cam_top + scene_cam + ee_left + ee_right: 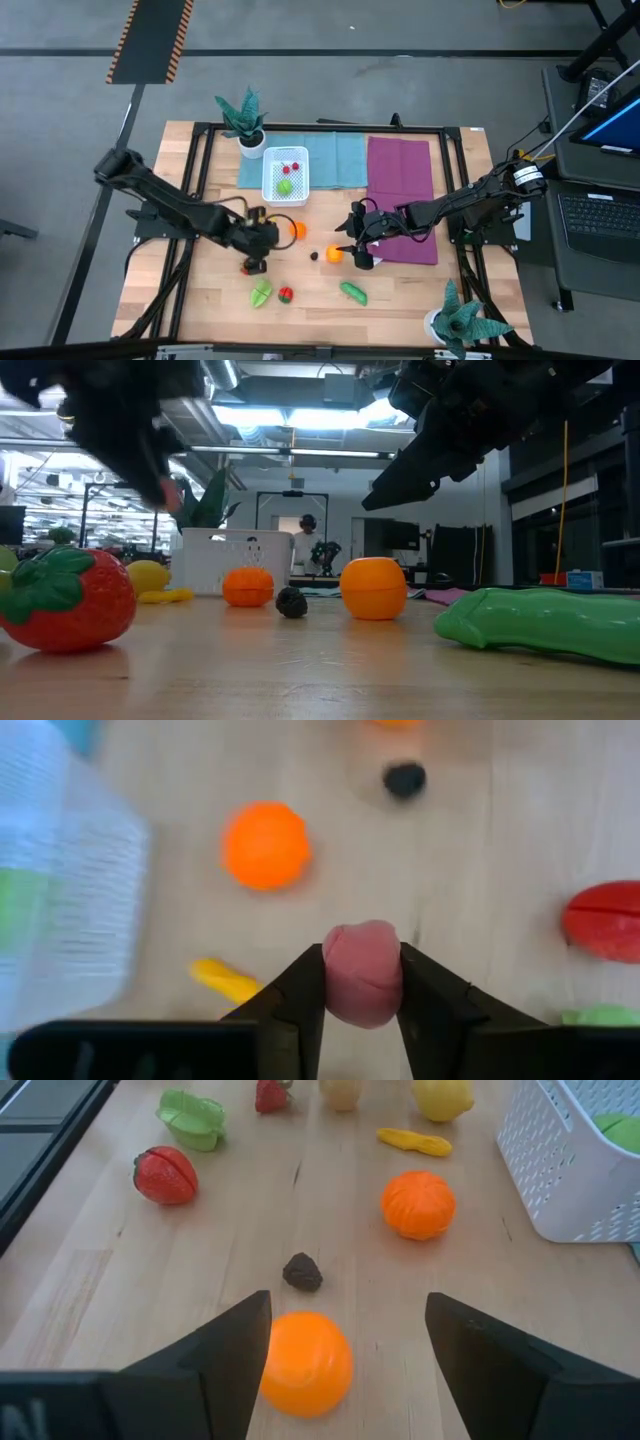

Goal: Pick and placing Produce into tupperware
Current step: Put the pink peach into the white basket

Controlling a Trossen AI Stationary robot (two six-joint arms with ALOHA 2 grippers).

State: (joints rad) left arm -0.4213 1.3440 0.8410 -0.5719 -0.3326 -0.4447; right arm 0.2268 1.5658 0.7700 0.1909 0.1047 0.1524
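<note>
The white tupperware [285, 178] sits near the table's far side and holds a green and a small red piece. On the wood lie two orange balls [297, 230] [334, 254], a dark bit [314, 255], a green leafy piece [261, 293], a red piece [286, 294] and a green cucumber [352, 292]. My left gripper [362, 990] is shut on a pink piece [362, 965], near of the container. My right gripper [345, 1350] is open and hovers above one orange ball [305, 1363], its fingers well above it. My left gripper pinches the pink piece's sides [335, 975] between its two fingers [300, 995], coming from above and pointing down. The low view shows the pink piece [175, 495] lifted clear of the table.
Also on the wood, in the right wrist view, are a yellow banana [413, 1142], a lemon [442, 1095] and a strawberry [165, 1175]. Potted plants stand at the far left [245, 125] and the near right [460, 320]. A teal cloth [335, 158] and a purple cloth [400, 195] lie beside the container.
</note>
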